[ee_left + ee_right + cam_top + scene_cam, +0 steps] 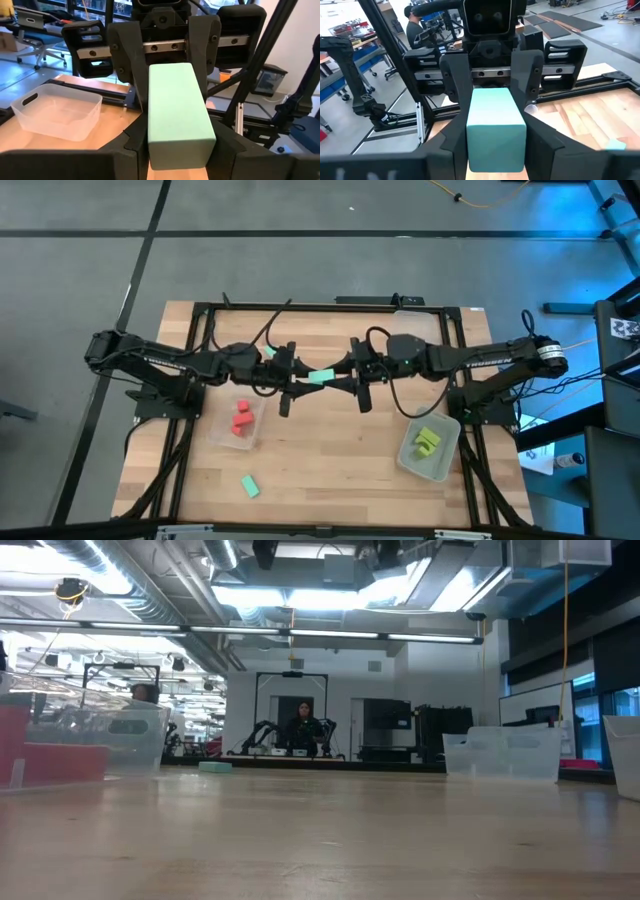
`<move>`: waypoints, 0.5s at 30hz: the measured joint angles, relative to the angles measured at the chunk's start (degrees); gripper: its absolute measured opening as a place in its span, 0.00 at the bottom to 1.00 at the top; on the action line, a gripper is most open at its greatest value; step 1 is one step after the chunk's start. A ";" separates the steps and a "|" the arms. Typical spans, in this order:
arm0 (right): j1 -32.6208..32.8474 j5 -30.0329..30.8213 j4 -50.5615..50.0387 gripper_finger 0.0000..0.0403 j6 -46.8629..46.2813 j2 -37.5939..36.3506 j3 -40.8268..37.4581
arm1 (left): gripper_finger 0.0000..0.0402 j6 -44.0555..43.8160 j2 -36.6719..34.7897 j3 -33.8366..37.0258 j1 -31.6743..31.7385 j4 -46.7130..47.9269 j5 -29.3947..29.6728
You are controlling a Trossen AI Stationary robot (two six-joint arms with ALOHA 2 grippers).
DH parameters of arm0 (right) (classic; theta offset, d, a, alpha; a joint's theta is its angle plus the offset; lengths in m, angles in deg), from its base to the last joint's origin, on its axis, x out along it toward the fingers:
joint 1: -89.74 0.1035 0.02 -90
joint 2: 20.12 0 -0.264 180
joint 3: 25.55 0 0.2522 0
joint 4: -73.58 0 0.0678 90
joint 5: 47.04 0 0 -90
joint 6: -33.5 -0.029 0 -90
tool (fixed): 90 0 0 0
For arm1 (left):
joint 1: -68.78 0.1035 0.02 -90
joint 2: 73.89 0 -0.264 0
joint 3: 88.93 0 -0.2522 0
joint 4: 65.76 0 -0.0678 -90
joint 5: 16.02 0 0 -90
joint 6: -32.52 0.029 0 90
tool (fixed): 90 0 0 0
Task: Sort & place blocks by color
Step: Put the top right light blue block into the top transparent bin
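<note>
A mint-green block hangs above the middle of the table between my two grippers, which meet tip to tip. My left gripper reaches in from the table's left and my right gripper from the right. Each is shut on one end of the block. Red blocks lie in a clear tray at the left. Yellow-green blocks lie in a clear tray at the right. Another mint block lies flat on the table near the front edge. My left gripper pinches the block's left end by its two side faces between its two fingers. The fingers come level from the table's left and lie along the block. The block is level and clear of the table. My right gripper pinches the block's right end by its two side faces between its two fingers. The fingers come nearly level from the table's right and lie along the block. Their tips stand just short of the left gripper's fingers.
An empty clear tray stands on the table at the far side. A small mint block lies on the wood below the grippers. A black frame runs around the table's edges. A person stands in the room far behind.
</note>
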 joint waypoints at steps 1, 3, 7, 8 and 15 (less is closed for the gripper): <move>-0.02 -0.30 0.02 0.34 0.15 0.00 0.00 | 0.31 0.03 0.00 0.00 0.00 -0.03 0.22; -0.02 -0.46 0.03 0.34 0.15 0.00 0.00 | 0.35 0.37 0.00 0.00 0.00 -0.09 0.12; 0.00 -0.77 -0.44 0.34 -0.17 0.00 0.04 | 0.43 0.60 0.00 0.00 -0.04 -0.17 0.04; -0.02 -0.78 -0.70 0.34 -0.16 -0.02 0.04 | 0.44 0.53 -0.02 0.00 -0.01 -0.01 0.00; -1.49 -0.26 -9.76 0.34 2.33 -4.45 0.02 | 0.48 -0.33 -5.99 -0.09 2.63 8.16 -1.41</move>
